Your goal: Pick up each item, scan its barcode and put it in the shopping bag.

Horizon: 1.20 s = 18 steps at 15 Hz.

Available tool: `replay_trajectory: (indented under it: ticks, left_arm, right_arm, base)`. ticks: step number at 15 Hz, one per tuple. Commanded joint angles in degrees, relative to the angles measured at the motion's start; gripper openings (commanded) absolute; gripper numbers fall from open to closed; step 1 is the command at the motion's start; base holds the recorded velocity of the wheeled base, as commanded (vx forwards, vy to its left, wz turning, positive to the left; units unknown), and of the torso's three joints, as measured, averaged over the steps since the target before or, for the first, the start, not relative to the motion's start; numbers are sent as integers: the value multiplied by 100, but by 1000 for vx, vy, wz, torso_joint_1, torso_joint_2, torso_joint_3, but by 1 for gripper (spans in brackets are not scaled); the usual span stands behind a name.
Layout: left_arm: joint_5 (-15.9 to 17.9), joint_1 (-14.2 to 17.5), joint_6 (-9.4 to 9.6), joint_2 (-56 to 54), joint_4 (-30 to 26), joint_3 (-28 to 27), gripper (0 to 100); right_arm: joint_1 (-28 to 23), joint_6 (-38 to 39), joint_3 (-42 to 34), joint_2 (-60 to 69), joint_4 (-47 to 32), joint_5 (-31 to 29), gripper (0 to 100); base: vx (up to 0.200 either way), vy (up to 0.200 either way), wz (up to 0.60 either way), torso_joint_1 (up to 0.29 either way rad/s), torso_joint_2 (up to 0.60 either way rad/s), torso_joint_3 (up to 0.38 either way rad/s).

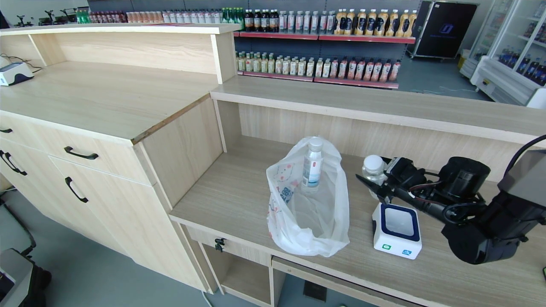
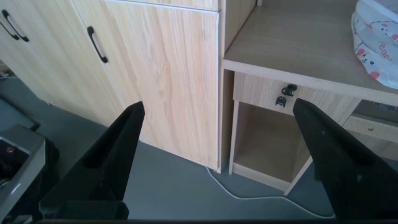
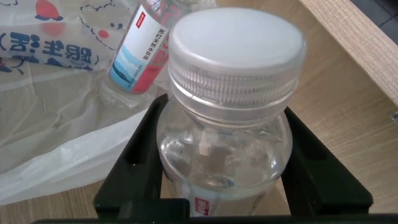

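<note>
Head view: my right gripper (image 1: 375, 184) is clamped on the white-capped bottle (image 1: 373, 168) at the back of the counter (image 1: 239, 192); can't tell if it's lifted or standing; scanner (image 1: 396, 230) sits just in front of it, shopping bag (image 1: 307, 213) just beside the scanner, open, with a water bottle (image 1: 312, 164) upright inside.

Left wrist view: my left gripper (image 2: 217, 106) is spread wide with nothing in it, hanging off the counter edge by the cabinet (image 2: 161, 74); a corner of the bag shows above.

Right wrist view: fingers (image 3: 146, 134) hug both sides of the white-capped bottle; bag and water bottle close behind.

Step, I judge: second item grasped, scan pending; next calls for the label turned down to the scanner window, then over the bag mouth; the upright water bottle and floppy rim could snag the drop.
</note>
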<state>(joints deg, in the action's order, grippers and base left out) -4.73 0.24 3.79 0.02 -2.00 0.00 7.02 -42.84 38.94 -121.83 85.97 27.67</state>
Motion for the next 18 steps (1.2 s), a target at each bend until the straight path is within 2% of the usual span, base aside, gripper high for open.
replay_trajectory:
  ticks: [1, 13, 18]
  left_arm:
    - [-2, 2, -1, -2, -2, 0, 100]
    - [-2, 2, -1, -2, -2, 0, 100]
    - [-2, 2, -1, -2, -2, 0, 100]
  right_arm:
    - [-8, -14, -35, 98, -54, 1, 0]
    - [-96, -84, -70, 309, -467, -7, 0]
    - [-324, -322, -79, 485, -625, 10, 0]
  base:
    - [0, 0, 0, 0, 0, 0]
    - [0, 0, 0, 0, 0, 0]
    - [0, 0, 0, 0, 0, 0]
